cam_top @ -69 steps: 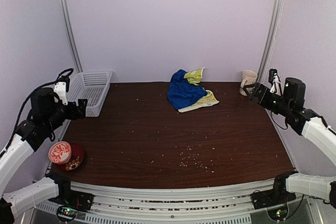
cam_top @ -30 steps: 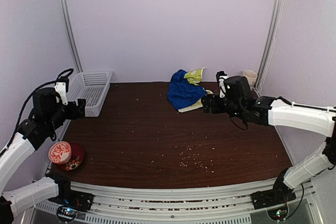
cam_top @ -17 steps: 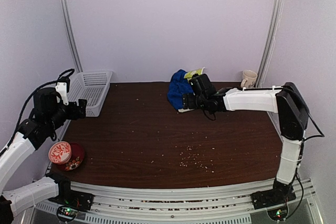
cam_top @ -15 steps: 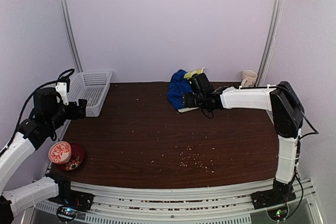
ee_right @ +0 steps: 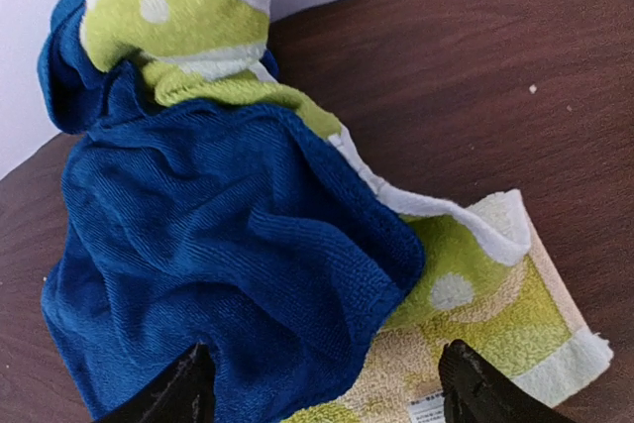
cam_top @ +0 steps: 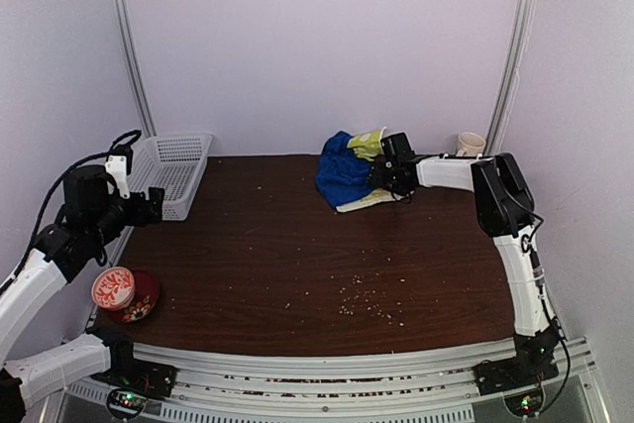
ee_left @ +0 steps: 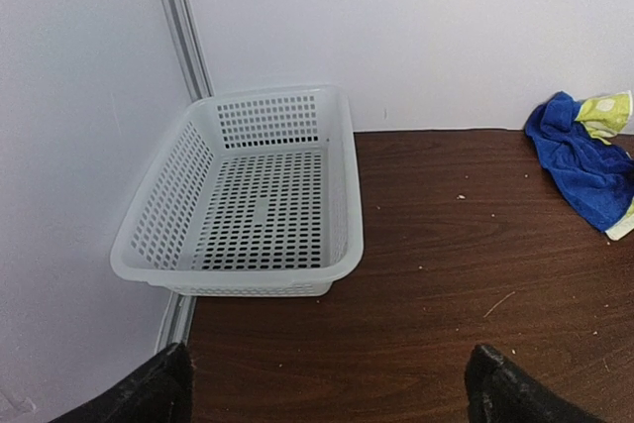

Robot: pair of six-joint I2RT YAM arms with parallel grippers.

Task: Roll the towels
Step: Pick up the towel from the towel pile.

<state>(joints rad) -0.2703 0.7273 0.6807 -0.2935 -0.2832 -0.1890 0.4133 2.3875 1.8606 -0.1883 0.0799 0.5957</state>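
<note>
Heap sits at 12 o'clock on the table (cam_top: 297,264): blue towel (ee_right: 208,245) draped over yellow-green towel (ee_right: 475,314), which pokes out at 11 and 4 in the right wrist view. My right gripper (ee_right: 337,388) is on the heap, jaws apart astride the blue fold, nothing pinched. My left gripper (ee_left: 332,393) is wide open and empty, well apart at 9 by the basket (ee_left: 258,195). Right arm's grab, I reckon.

The white left arm with black joints is folded at the left side, elbow bent. Its black two-finger left hand (cam_top: 152,205) is held raised and level, fingers (ee_left: 149,395) wide apart. The right arm rises from its base, bends sharply at the elbow and stretches leftward. Its right hand (cam_top: 380,173) is low at the far middle, fingers (ee_right: 477,391) spread.
</note>
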